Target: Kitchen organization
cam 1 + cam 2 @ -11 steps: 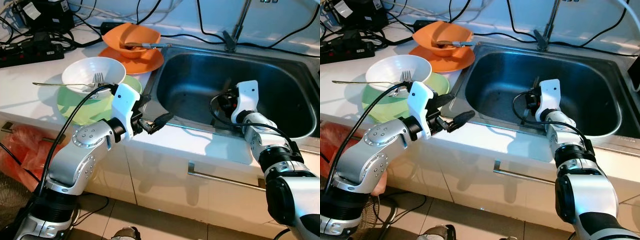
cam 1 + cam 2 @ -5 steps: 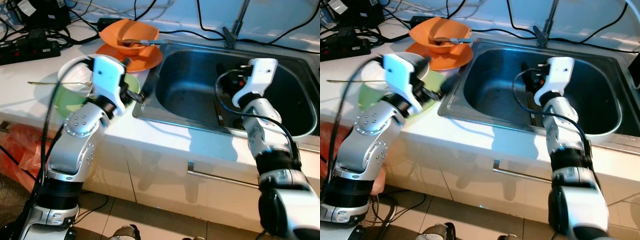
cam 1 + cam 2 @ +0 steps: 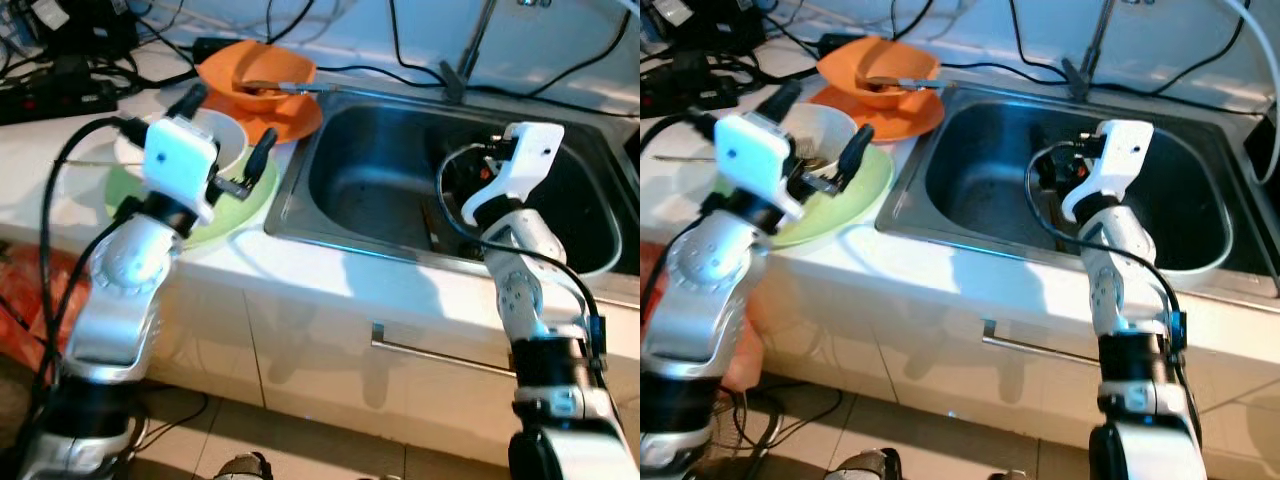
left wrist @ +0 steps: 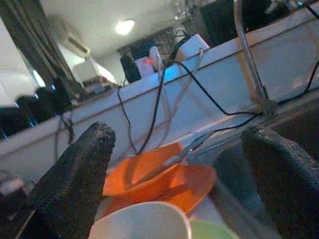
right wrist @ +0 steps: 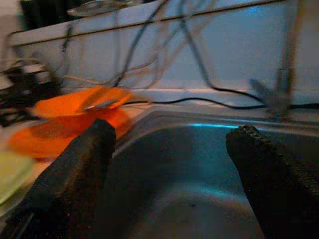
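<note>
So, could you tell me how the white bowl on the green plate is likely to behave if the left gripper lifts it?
The white bowl looks rigid, so it should hold its shape. Its glossy rim may slip between the left gripper's open fingers. The fork seems to rest loosely across it and would probably slide off if it tilts. The green plate beneath may shift.

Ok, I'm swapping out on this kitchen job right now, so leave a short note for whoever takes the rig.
Left gripper: open, empty, raised over the white bowl on the green plate.
Right gripper: open, empty, held above the sink.
Orange bowl, with a utensil in it, sits on the orange plate by the sink's corner.
Done: nothing moved yet by the look of it.
Left: all the dishes.
</note>
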Robot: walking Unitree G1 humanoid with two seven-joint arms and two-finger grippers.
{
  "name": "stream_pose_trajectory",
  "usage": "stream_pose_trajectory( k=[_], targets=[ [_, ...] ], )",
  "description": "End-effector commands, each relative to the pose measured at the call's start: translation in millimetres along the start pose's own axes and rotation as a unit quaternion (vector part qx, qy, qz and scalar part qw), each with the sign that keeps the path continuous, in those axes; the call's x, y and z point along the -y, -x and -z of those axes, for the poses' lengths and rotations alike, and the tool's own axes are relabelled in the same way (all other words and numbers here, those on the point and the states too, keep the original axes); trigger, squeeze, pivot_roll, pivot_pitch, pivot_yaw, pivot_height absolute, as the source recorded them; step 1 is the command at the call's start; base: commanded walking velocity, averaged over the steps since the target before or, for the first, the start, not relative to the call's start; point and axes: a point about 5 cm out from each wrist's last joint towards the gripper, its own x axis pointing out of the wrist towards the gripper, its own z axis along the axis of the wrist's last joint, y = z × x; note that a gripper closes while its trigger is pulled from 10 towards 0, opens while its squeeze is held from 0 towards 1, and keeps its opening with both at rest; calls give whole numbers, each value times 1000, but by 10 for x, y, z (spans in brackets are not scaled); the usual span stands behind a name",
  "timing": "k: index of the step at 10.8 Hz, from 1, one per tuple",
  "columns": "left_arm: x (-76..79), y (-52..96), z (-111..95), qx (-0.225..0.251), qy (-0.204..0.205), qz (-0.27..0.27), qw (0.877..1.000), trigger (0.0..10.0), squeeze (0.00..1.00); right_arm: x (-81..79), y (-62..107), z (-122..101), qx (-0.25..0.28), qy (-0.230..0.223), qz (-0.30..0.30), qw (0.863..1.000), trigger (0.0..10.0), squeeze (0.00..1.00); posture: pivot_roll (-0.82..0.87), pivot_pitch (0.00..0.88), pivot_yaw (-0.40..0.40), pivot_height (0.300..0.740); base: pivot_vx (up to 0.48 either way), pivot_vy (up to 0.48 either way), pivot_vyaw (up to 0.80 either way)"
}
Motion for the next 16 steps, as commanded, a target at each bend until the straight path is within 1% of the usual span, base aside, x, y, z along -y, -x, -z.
stream_pose_trajectory(
  k=[1, 2, 3, 4, 6, 7, 8, 9, 10, 11, 13, 14, 15, 16],
  targets=[
    [-12, 26, -53, 14, -20, 2, 1000, 10000, 0, -55, 15, -24, -1, -7, -18, 1000, 10000, 0, 98, 72, -80, 740, 0, 0, 0],
    [-25, 59, -44, 14, -25, -3, 1000, 10000, 0, -93, 30, -25, -4, -8, -30, 1000, 10000, 0, 100, 73, -83, 740, 0, 0, 0],
    [-59, 147, -21, 8, -40, -14, 999, 10000, 0, -181, 71, -21, -12, -8, -62, 998, 10000, 0, 103, 72, -86, 740, 0, 0, 0],
    [-58, 250, 34, 1, -62, -22, 998, 10000, 0, -260, 121, -24, -22, -12, -85, 996, 10000, 0, 104, 70, -86, 740, 0, 0, 0],
    [-79, 308, 176, -16, -89, -29, 996, 10000, 0, -355, 159, -43, -30, -25, -106, 994, 10000, 0, 99, 71, -82, 740, 0, 0, 0],
    [-129, 287, 205, -13, -107, -36, 994, 10000, 0, -434, 171, -103, -34, -15, -156, 987, 10000, 0, 94, 70, -71, 740, 0, 0, 0],
    [-154, 260, 234, -13, -118, -35, 992, 10000, 0, -470, 177, -174, -35, -16, -189, 981, 10000, 0, 95, 69, -70, 740, 0, 0, 0],
    [-162, 241, 269, -12, -125, -29, 992, 10000, 0, -523, 199, -217, -44, -36, -224, 973, 10000, 0, 92, 71, -69, 740, 0, 0, 0],
    [-165, 212, 333, -13, -126, -19, 992, 10000, 0, -649, 328, -137, -93, -60, -281, 953, 10000, 0, 89, 75, -68, 740, 0, 0, 0],
    [-157, 194, 367, -11, -127, -12, 992, 10000, 0, -702, 426, -58, -120, -48, -309, 942, 10000, 0, 86, 78, -69, 740, 0, 0, 0],
    [-104, 161, 426, -12, -116, 2, 993, 10000, 0, -726, 503, -14, -140, -49, -323, 934, 10000, 0, 73, 82, -61, 740, 0, 0, 0],
    [-82, 146, 496, -15, -113, 14, 993, 10000, 0, -747, 538, -27, -148, -51, -329, 931, 10000, 0, 72, 85, -59, 740, 0, 0, 0],
    [-85, 120, 569, -18, -118, 25, 993, 10000, 0, -787, 587, -19, -157, -58, -345, 924, 10000, 0, 71, 86, -57, 740, 0, 0, 0],
    [-91, 117, 590, -20, -120, 27, 992, 10000, 0, -806, 613, -12, -162, -59, -353, 920, 10000, 0, 70, 89, -54, 740, 0, 0, 0]
  ],
)
